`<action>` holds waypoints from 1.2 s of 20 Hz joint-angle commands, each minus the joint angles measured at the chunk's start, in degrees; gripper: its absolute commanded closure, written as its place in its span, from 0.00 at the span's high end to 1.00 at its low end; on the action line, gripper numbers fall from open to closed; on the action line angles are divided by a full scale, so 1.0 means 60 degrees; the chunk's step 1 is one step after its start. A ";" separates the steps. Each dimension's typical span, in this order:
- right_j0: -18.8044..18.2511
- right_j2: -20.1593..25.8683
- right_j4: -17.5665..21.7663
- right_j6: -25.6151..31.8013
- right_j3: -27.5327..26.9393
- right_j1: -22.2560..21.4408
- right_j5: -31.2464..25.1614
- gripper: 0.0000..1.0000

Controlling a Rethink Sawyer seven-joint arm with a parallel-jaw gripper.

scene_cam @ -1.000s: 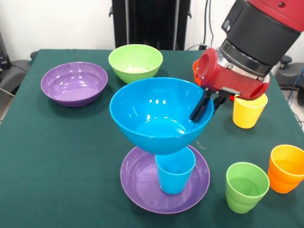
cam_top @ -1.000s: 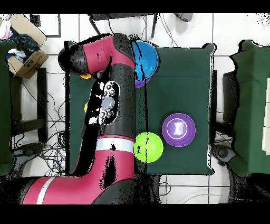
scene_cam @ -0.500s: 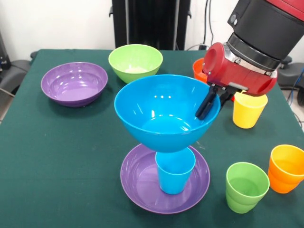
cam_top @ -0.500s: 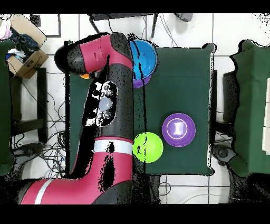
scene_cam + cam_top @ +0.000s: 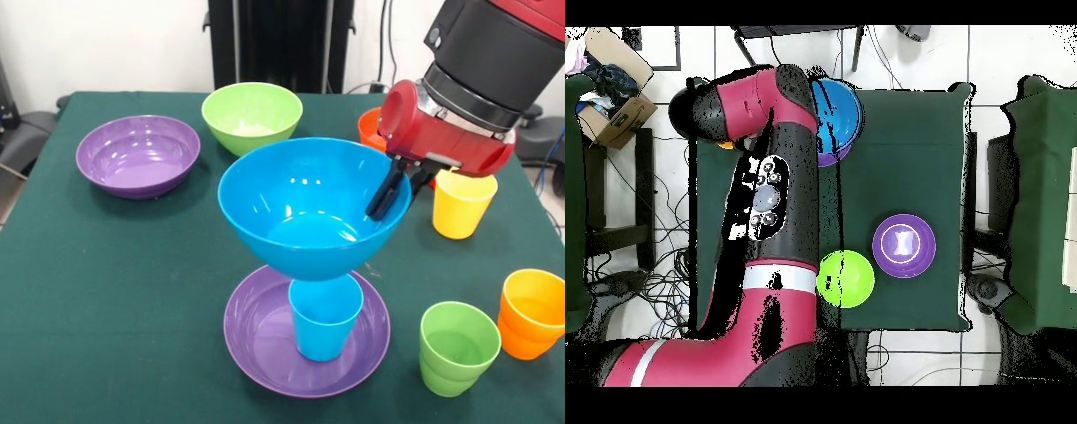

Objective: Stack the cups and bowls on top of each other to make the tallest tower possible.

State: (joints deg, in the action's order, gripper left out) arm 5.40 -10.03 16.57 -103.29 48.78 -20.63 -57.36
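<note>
My gripper (image 5: 386, 196) is shut on the right rim of the deep blue bowl (image 5: 305, 208), one finger inside and one outside. The bowl hangs over the blue cup (image 5: 325, 325), its base at the cup's rim; I cannot tell whether it rests there. The cup stands upright in a wide purple bowl (image 5: 256, 331), the tower's base. From overhead the blue bowl (image 5: 846, 108) pokes out beside the arm (image 5: 775, 200), with the purple base (image 5: 833, 155) under it.
A second purple bowl (image 5: 137, 155) and a light green bowl (image 5: 252, 115) sit at the back. To the right stand a yellow cup (image 5: 461, 205), a green cup (image 5: 456, 346) and an orange cup (image 5: 532, 311). An orange-red rim (image 5: 368, 128) shows behind the gripper.
The gripper has carried the blue bowl a little to the right and slightly up, bringing it more squarely over the blue cup. The other cups and bowls have not moved.
</note>
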 commanded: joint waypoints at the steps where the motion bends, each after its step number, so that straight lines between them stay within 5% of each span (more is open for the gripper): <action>1: 0.0006 0.0730 -0.0114 -0.0152 0.1354 -0.0183 0.0104 0.00; 24: 0.0247 0.0925 -0.0208 -0.0517 0.1537 -0.0091 0.0457 0.00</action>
State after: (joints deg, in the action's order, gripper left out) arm 5.67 -10.03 16.24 -103.29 53.03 -21.70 -57.33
